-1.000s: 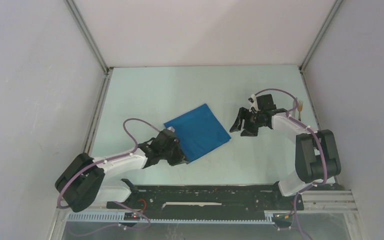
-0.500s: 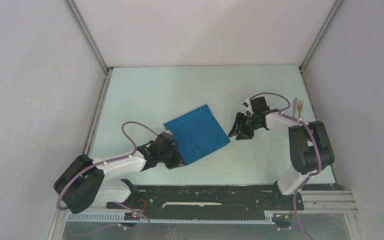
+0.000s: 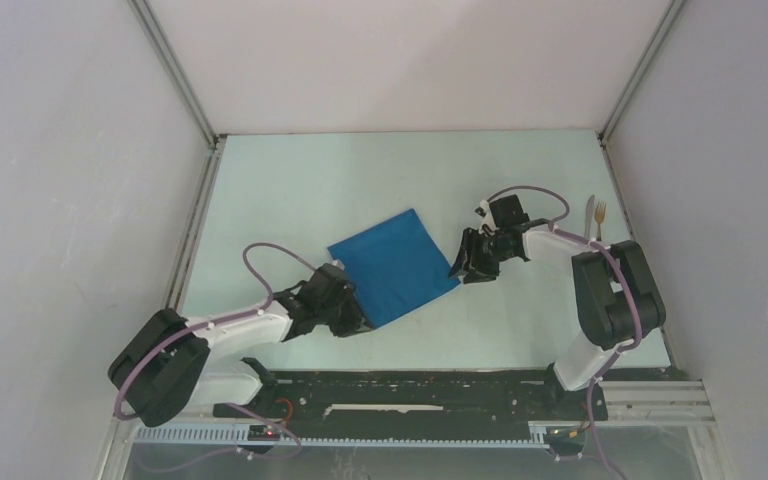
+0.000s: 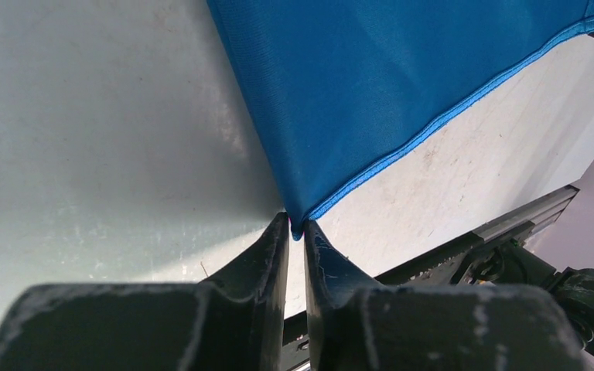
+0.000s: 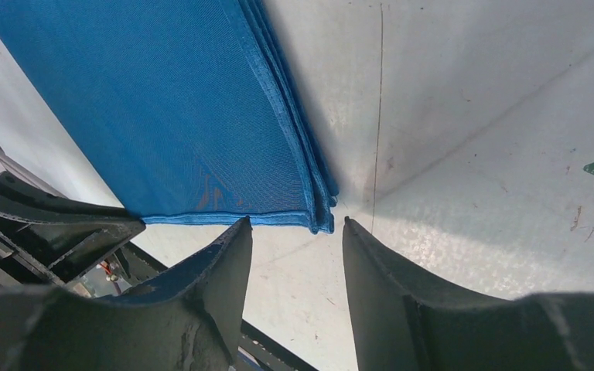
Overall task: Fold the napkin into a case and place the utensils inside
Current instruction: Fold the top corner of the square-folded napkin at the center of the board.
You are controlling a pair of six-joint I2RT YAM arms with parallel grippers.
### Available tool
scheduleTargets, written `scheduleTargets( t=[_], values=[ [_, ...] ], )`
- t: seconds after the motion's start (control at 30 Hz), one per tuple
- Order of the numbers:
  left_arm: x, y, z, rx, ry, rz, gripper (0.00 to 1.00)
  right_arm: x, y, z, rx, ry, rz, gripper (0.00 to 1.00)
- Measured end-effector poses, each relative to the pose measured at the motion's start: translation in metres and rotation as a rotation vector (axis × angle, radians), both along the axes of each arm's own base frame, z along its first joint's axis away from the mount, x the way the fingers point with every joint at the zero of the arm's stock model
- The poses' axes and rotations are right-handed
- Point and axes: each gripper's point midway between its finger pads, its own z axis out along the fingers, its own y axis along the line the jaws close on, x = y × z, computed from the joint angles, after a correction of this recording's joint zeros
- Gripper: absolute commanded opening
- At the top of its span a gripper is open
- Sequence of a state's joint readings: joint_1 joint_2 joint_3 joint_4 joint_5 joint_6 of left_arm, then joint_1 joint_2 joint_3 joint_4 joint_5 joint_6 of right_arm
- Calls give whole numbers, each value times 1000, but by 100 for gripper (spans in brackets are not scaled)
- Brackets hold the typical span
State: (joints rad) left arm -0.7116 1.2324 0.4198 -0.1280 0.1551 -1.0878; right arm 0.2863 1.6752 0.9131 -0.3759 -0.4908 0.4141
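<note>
Two claws work the bright blue folded cloth napkin (image 3: 395, 265) mid-desk (image 3: 290, 190). We see left claw (image 4: 295, 224) barely parted at the near corner, grip unclear. Right claw (image 5: 295, 224) is open, straddling the layered corner. Folding step, we judge. Next: pinch. Small silvery knife (image 3: 589, 215) and yellowish fork (image 3: 601, 213) lie far right.

Left arm (image 3: 230, 325) stretched low, reaching forward and inward. Left gripper (image 4: 295, 224) jaws nearly together, only a thin slit between tips. Right arm (image 3: 615, 290) elbow folded, forearm pointing left. Right gripper (image 5: 298, 224) jaws moderately apart, tips angled down.
</note>
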Motion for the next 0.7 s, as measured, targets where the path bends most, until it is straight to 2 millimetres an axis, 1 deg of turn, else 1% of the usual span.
scheduleTargets(
  t=[0.2,0.33,0.53,0.6,0.7],
  values=[
    [2,0,-1,-2,0,3,16,0,2,1,5,2,-2,47],
    [3,0,-3,0,2,1,16,3,5,0,15,-1,-7,46],
    [5,-1,-3,-1,-1,0,16,3,6,-8,14,21,-16,44],
    [6,-2,-2,-3,-4,0,16,3,7,-9,15,23,-18,45],
    [6,-2,-2,-3,-8,-3,16,5,6,-9,10,19,-24,50]
  ],
)
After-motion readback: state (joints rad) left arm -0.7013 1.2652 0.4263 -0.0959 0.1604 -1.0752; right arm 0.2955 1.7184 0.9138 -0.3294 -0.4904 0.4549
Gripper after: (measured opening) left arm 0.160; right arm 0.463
